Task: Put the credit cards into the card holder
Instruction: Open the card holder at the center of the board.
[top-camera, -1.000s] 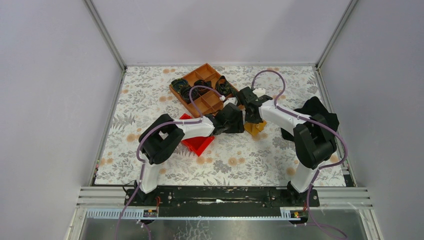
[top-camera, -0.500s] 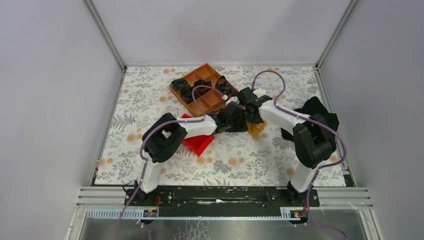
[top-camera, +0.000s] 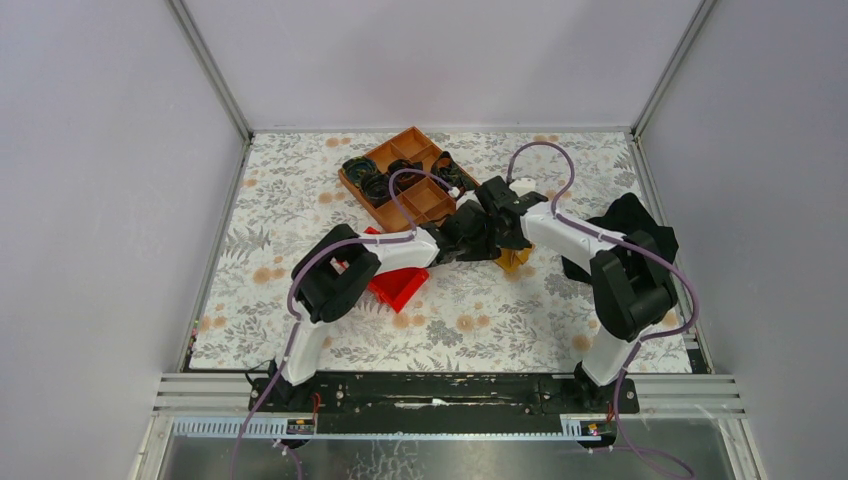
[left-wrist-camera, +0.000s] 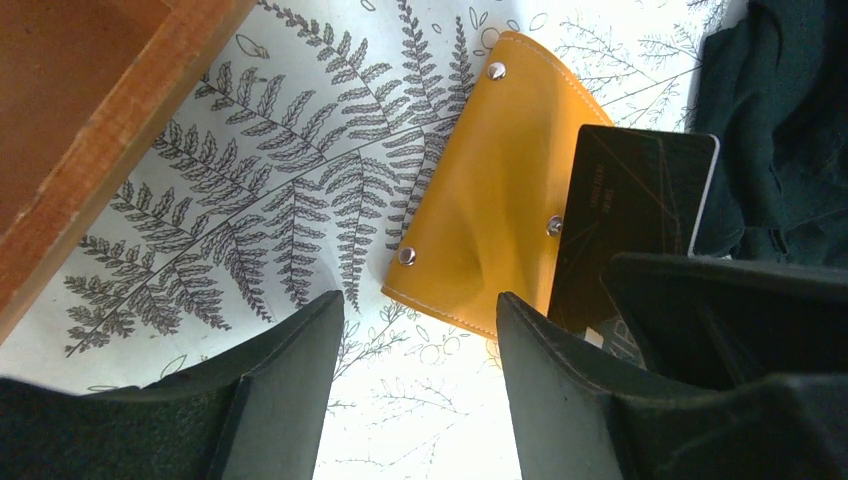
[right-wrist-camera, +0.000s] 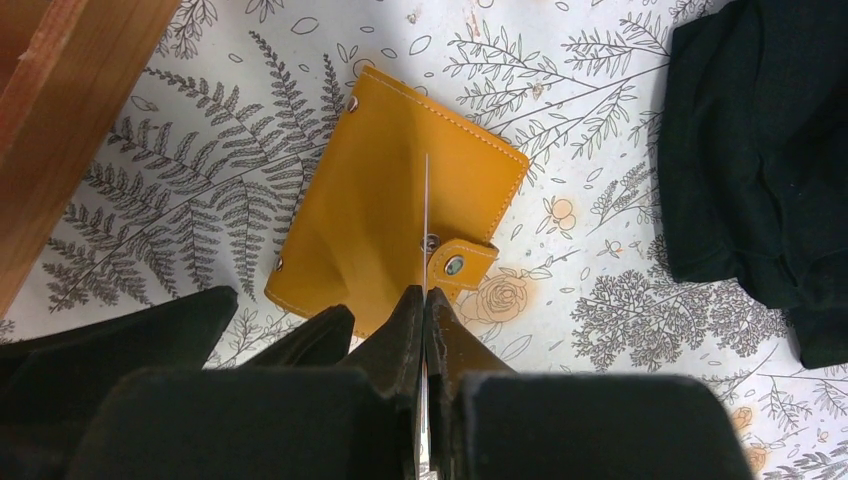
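your right claw (right-wrist-camera: 425, 300) is pinching a dark credit card (left-wrist-camera: 640, 215) tight between its jaws. it is holding the card on edge, with the far end hanging over the yellow card holder (right-wrist-camera: 400, 230). your left claw (left-wrist-camera: 420, 300) is standing partly open and gripping nothing. over the last second it has been closing in from the red bin (top-camera: 395, 285) side, and it is now sitting right beside the right claw, with the holder's near corner showing between its fingers. the holder is lying flat on the floral tabletop (top-camera: 300, 200), snap tab up, between the compartment tray (top-camera: 405, 180) and the black cloth (right-wrist-camera: 760, 150). you are probably bringing the left claw in to steady or open the holder. no slot is showing, so the card is not going in yet.
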